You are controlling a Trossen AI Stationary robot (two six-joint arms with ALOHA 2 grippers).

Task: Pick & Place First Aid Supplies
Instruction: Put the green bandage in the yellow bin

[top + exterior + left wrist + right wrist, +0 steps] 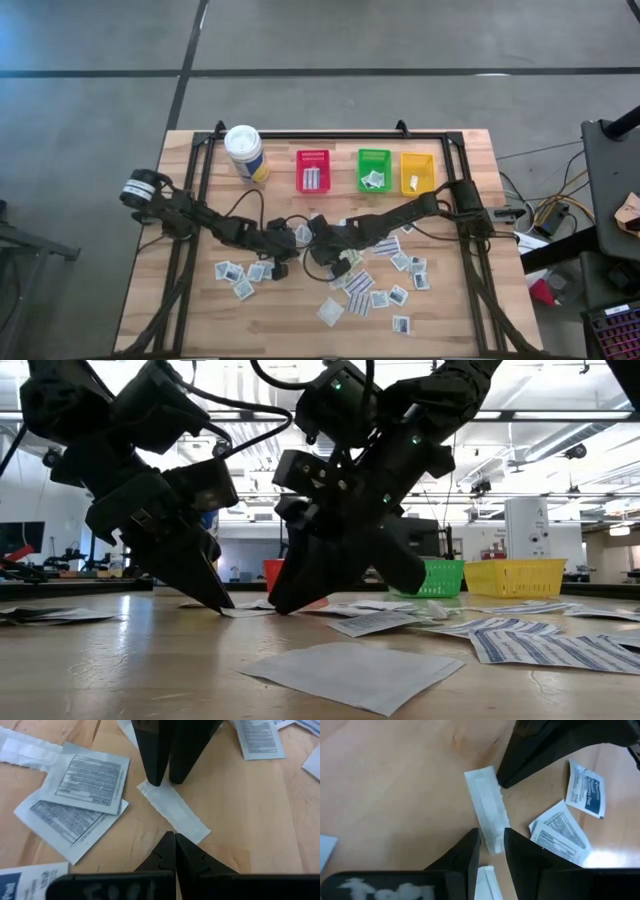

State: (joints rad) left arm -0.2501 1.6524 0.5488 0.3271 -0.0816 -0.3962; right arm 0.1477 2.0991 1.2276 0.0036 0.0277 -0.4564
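Many white packets [379,298] scattered over near half of table [470,170], mostly on right side, small cluster [238,275] on left. Mid-table: narrow oblong packet [172,811] flat on wood between both claws. Left claw [174,838] shut, tips at one end of it. Right claw [491,838] narrowly parted, fingers straddling other end, nothing lifted. Far edge: white canister [245,152], red bin [313,170], green bin [374,169], yellow bin [417,172].

Industrial lab hall: concrete floor [90,150], ceiling strip lights [560,417], workbenches.
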